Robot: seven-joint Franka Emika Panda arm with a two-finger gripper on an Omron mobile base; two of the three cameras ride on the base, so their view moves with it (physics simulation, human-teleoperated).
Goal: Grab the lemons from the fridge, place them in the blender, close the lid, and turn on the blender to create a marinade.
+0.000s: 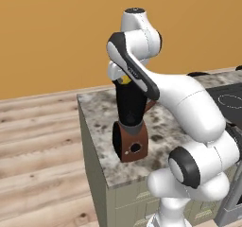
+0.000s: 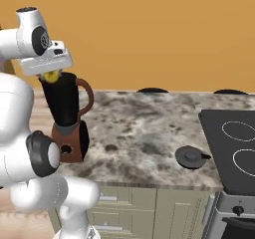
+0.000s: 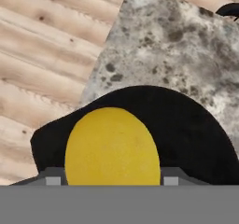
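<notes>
The one blender [image 2: 65, 116] stands near the counter's [image 2: 149, 133] left end, at left of the right base frame, its jar mouth uncovered because the single lid [image 2: 191, 156] lies apart at centre right beside the stove. The gripper [image 2: 50, 75] hangs over that mouth at upper left, clamped on one lemon [image 3: 112, 146], apparently to drop it in.

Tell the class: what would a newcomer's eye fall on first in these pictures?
Most striking is the bright yellow lemon held in the gripper right above the open top of the black blender, which stands near the counter's corner. Farther right on the counter lies the dark round lid, beside the stove.
</notes>
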